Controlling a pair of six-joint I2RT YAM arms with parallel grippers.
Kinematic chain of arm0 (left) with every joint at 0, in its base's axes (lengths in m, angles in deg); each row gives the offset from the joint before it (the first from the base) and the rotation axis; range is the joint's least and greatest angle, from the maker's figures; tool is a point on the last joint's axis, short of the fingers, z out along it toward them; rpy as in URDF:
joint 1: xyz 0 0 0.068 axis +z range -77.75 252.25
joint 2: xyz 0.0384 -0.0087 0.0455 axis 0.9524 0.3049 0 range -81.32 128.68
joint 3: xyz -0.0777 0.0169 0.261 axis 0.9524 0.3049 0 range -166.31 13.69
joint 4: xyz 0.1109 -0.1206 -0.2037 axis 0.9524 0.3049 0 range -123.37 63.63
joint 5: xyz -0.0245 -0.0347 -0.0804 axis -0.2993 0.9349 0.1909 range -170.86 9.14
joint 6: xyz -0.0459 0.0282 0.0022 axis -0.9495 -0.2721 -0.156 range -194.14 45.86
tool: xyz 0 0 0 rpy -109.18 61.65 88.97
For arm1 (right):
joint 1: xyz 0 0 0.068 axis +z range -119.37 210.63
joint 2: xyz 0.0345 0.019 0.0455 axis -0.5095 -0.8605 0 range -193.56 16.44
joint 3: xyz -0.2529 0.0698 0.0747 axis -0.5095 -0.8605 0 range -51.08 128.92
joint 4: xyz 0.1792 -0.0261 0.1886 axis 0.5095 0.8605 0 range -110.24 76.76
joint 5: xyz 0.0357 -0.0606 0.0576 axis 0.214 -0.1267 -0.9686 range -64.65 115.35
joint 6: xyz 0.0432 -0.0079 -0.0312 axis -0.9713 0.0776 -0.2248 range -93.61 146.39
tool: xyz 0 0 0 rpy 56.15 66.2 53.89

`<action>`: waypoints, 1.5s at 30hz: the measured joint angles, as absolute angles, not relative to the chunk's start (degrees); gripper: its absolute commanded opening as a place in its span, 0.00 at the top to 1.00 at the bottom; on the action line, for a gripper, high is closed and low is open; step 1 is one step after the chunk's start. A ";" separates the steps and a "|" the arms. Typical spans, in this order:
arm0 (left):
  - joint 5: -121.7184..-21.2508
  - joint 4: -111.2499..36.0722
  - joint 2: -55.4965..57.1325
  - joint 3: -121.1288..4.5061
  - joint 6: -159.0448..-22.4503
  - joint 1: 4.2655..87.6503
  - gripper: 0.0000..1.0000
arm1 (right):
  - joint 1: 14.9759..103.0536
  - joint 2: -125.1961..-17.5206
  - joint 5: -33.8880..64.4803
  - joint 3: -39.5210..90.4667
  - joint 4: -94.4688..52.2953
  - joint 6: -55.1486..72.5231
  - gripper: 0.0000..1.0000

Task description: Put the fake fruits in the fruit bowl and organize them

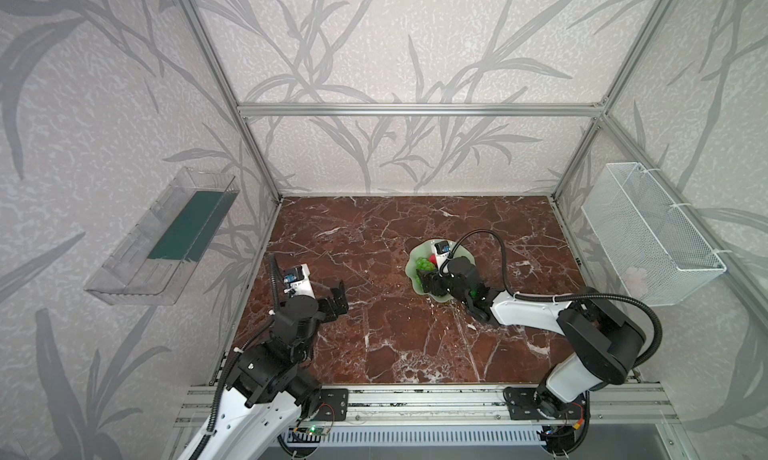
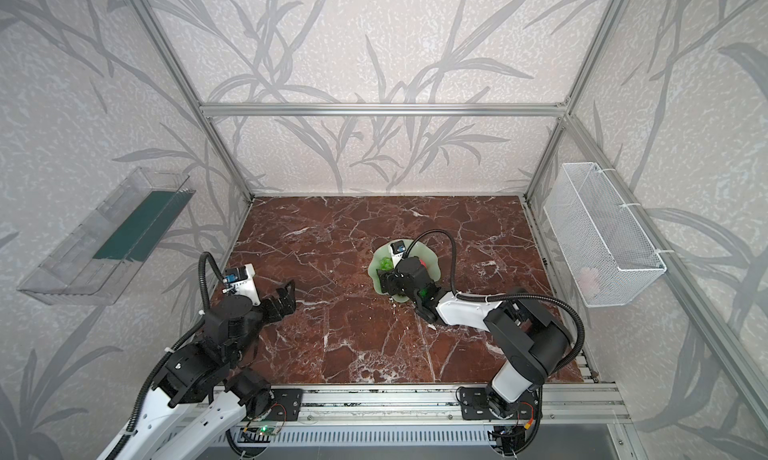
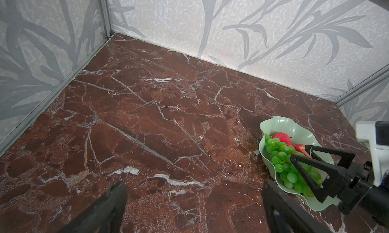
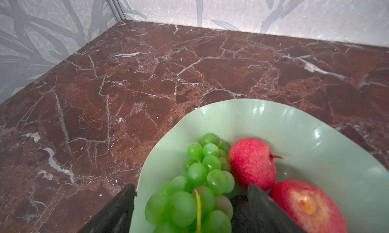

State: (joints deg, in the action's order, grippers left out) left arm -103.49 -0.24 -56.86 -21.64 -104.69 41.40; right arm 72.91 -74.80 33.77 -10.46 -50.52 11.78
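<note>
The right claw (image 4: pixel 189 208) stands wide over the fruit bowl (image 4: pixel 294 120) and grips nothing: one matte black finger shows just past the rim, the other sits between the avocado (image 4: pixel 237 202) and the yellow-flecked apple (image 4: pixel 307 206). Only a little of the avocado shows, dark and pebbly. Between the fingers lies the bunch of grapes (image 4: pixel 195 179), round, translucent, bright green beads on a pale stalk. Touching the grapes is the stemmed apple (image 4: pixel 252 162), pinkish red with a rough, grainy skin and a thin brown stem; the yellow-flecked one beside it is smoother. All four fruits rest inside the bowl, a glossy, pale green, shallow dish with a wavy rim, standing right of centre on the worktop (image 1: pixel 357 238), which is red-brown marble with white veins. The left claw (image 1: pixel 338 298) hangs near the left edge, spread wide and empty. A clear plastic tray (image 1: pixel 137 246) hangs on the left wall and a white wire mesh basket (image 1: pixel 648 229) on the right
</note>
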 measured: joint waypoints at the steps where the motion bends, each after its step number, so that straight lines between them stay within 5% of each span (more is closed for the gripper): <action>1: -104.01 -1.38 -56.86 -20.66 -104.40 41.40 0.00 | 72.70 -73.86 33.75 -10.57 -50.15 11.82 0.01; 12: -115.88 -22.78 -57.01 -3.92 -91.42 41.40 0.00 | 69.81 -49.79 38.58 -14.96 -40.92 15.88 0.01; 21: -121.11 -47.59 -47.72 5.94 -78.24 48.13 0.00 | 57.61 -36.64 49.51 -28.25 -36.95 20.45 0.01; 29: -112.23 -61.40 -24.77 5.26 -79.29 61.05 0.02 | 53.18 -45.12 57.66 -33.30 -47.70 26.03 0.01; 39: -104.06 -85.55 -2.24 1.39 -78.81 69.13 0.03 | 49.42 -74.86 56.66 -38.76 -84.94 36.12 0.01; 45: -101.17 -92.72 7.97 0.85 -79.70 72.41 0.01 | 47.06 -74.91 51.63 -37.39 -88.38 37.13 0.01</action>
State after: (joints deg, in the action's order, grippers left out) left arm -101.17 -92.72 7.97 0.85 -79.70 72.41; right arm 47.06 -74.91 51.63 -37.39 -88.38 37.13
